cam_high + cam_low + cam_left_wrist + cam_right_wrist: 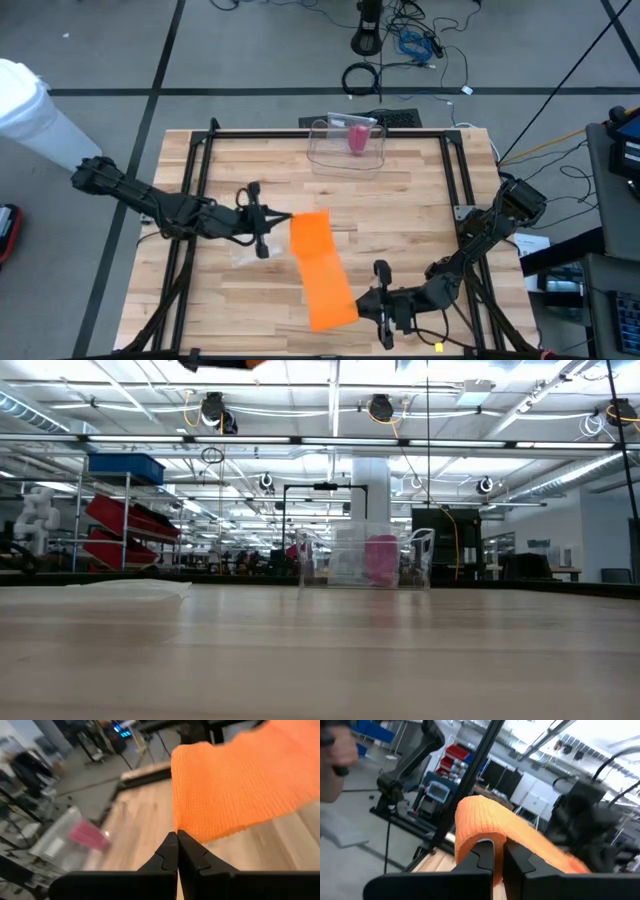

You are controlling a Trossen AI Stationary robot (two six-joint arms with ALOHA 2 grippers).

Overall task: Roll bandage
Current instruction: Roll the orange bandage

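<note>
The left gripper has its jaws pressed tight on one end of the orange bandage. You can see the pinch up close in the left wrist view. The right gripper also pinches the bandage, at its other end, in the lower middle of the high view. The bandage stretches between them as a long strip, lifted off the wooden table. At the top middle of the table sits a clear box with a pink thing inside.
</note>
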